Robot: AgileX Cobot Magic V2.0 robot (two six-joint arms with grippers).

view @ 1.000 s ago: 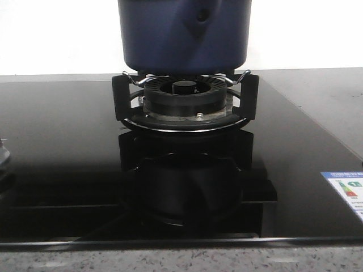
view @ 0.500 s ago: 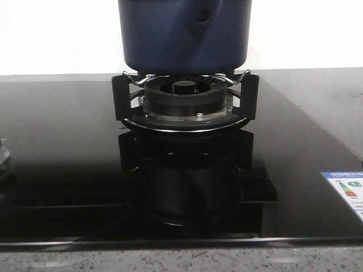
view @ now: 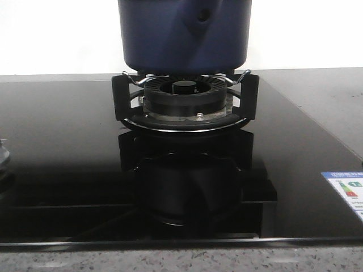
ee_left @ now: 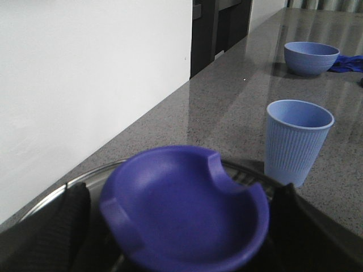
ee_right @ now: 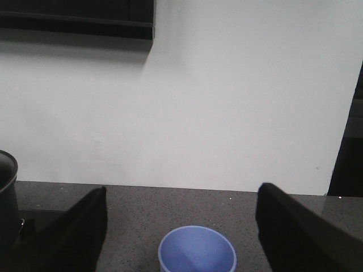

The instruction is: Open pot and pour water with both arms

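The dark navy pot [view: 184, 34] stands on the burner [view: 184, 93]; the frame's upper edge cuts off its top. No arm shows in the front view. In the left wrist view, my left gripper [ee_left: 181, 212] is open with a black finger on each side of the lid's blue-purple knob [ee_left: 187, 192], a thin gap at either side. The lid's metal rim [ee_left: 85, 177] curves around the knob. My right gripper [ee_right: 180, 204] is open and empty over a light blue cup [ee_right: 197, 250], and the pot's edge [ee_right: 5, 192] is beside it.
A ribbed light blue cup [ee_left: 298, 139] stands on the grey speckled counter beside the pot, with a blue bowl [ee_left: 311, 56] farther along. The burner's black prongs [view: 120, 96] sit on a glossy black glass stovetop [view: 68, 158]. An energy label [view: 347, 190] lies at its right edge.
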